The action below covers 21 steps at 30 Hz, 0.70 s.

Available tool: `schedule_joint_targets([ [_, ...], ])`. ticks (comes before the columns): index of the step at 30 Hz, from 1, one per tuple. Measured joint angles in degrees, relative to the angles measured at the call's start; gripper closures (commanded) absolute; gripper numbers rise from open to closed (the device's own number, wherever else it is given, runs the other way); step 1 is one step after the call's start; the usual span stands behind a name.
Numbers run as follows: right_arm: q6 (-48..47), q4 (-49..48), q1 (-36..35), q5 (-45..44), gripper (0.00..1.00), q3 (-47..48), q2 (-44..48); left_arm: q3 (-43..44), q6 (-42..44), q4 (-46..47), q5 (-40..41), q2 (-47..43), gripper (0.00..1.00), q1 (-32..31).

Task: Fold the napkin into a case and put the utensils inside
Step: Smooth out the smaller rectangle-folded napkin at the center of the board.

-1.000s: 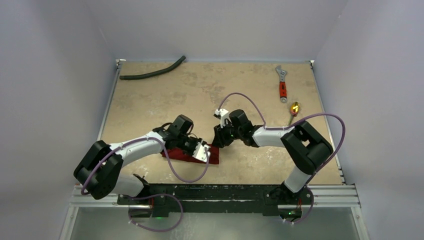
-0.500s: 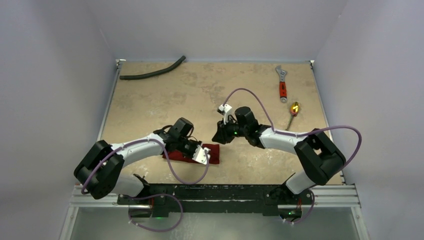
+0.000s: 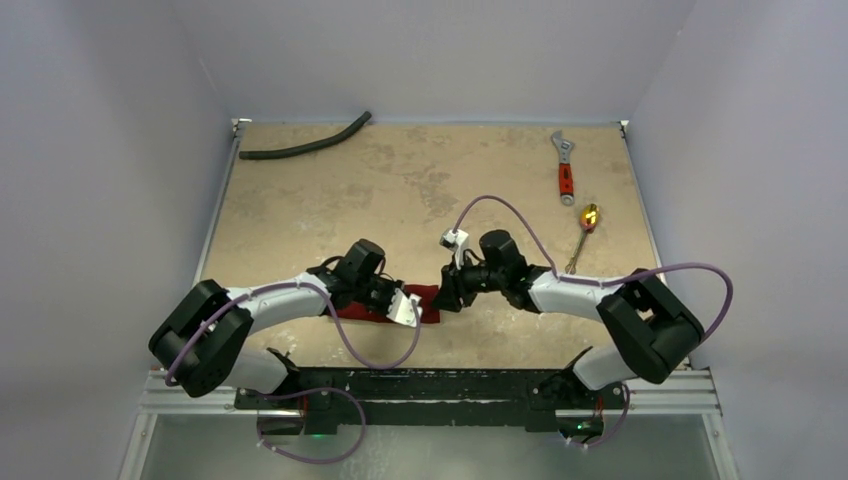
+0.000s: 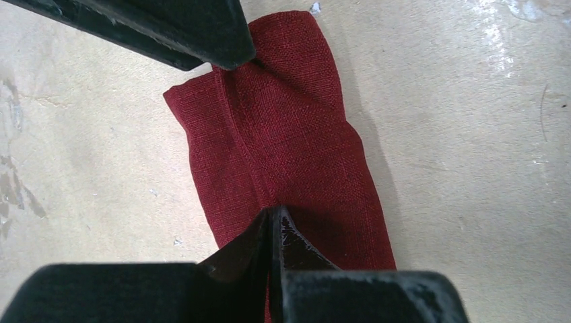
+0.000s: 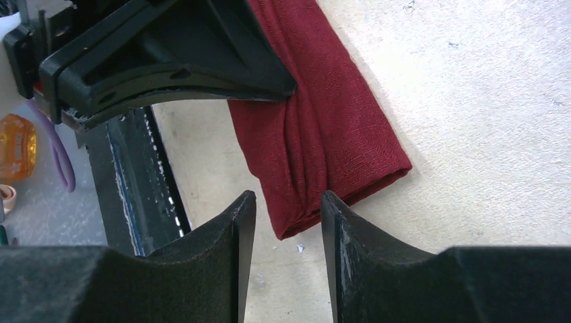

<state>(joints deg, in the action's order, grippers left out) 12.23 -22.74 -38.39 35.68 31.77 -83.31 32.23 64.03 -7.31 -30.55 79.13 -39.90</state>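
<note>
napkin [image 4: 289, 148] is lying as a narrow folded dark red strip on the table [image 3: 400, 190], close to the near edge around the middle. gold spoon [image 3: 588, 218] is lying outside it, well apart at the far right, just near of the red-handled wrench [image 3: 566, 172]. left gripper [image 4: 273, 227] is reaching in low from the left, its fingertips pressing tight together on a raised crease of the cloth; whether any fold is caught between them i cannot tell. right gripper [image 5: 288, 210] is reaching in from the right, hovering over the strip's right end with jaws standing partly apart, holding nothing. black hose [image 3: 305, 143] is lying at the far left.
</note>
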Motion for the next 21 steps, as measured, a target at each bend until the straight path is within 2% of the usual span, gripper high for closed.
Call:
schedule_joint_targets([
  [10, 0.4, -0.3, -2.1, -6.2, 0.56, 0.0, -2.7, 0.0, 0.1, 0.8, 0.8, 0.3, 1.00, 0.0],
  [12, 0.7, -0.5, -2.1, -6.4, 0.58, 0.2, -3.6, 0.0, 0.1, 0.8, 0.8, 0.3, 1.00, 0.0],
  [18, 3.4, -3.3, -2.1, -5.7, 0.89, 0.2, -6.4, 0.0, -0.5, 0.8, 0.8, 0.3, 1.00, 0.0],
  [21, 4.5, -5.5, -2.1, -4.5, 0.95, 0.2, -6.4, 0.3, -1.7, 0.9, 0.8, 0.3, 1.00, 0.0],
])
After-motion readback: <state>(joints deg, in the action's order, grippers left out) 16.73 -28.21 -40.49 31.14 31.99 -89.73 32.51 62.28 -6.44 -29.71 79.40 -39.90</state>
